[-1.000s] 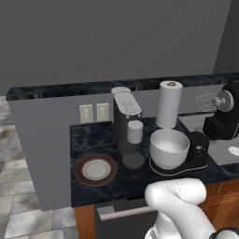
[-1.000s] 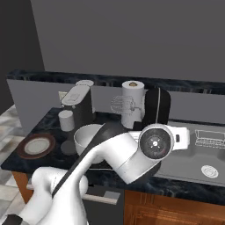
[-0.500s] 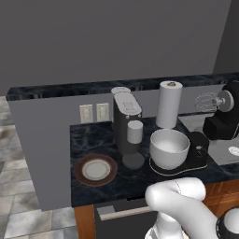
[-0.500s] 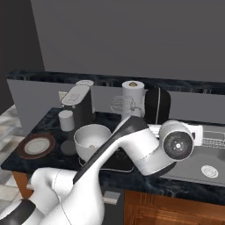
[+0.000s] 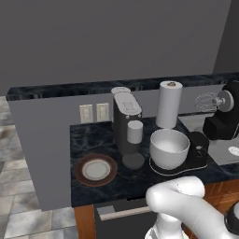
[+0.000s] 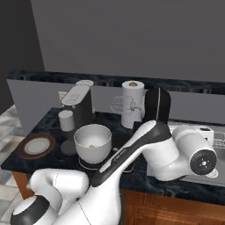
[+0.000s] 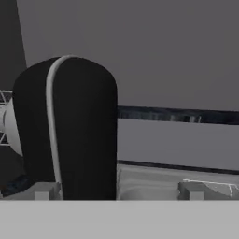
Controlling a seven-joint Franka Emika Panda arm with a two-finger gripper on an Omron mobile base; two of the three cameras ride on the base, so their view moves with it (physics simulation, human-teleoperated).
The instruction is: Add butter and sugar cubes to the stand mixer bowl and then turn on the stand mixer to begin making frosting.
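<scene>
Arm: the big white arm rises near the front of the desk (image 6: 30,165), bends at a dark elbow, and reaches to the right, over the right end of the desk.
Hand: the hand (image 7: 116,191) is level and looks at the far wall. Its two small tips (image 7: 44,190) stand wide apart with nothing between them.
Stand mixer: the black stand mixer (image 6: 157,105) stands at the far right of the desk. Its round head (image 7: 70,126) is tall in the hand view, just in front of the hand and a bit to the left. Its long side runs left to right, and the silver whisk (image 6: 119,105) sticks out to the left.
Stand mixer bowl: the big off-white bowl (image 6: 92,141) sits upright on a flat black base (image 5: 198,154), in the middle of the desk, open side up. A tiny tan bit lies at its bottom in the right base view; I cannot tell what it is.
Coffee machine: tall and dark grey (image 5: 127,126), just left of the bowl, with a pale round spout head on it.
Paper roll: white and upright (image 5: 168,104), behind the bowl.
Plate: white with a brown rim (image 5: 95,169), flat at the left front of the desk.
</scene>
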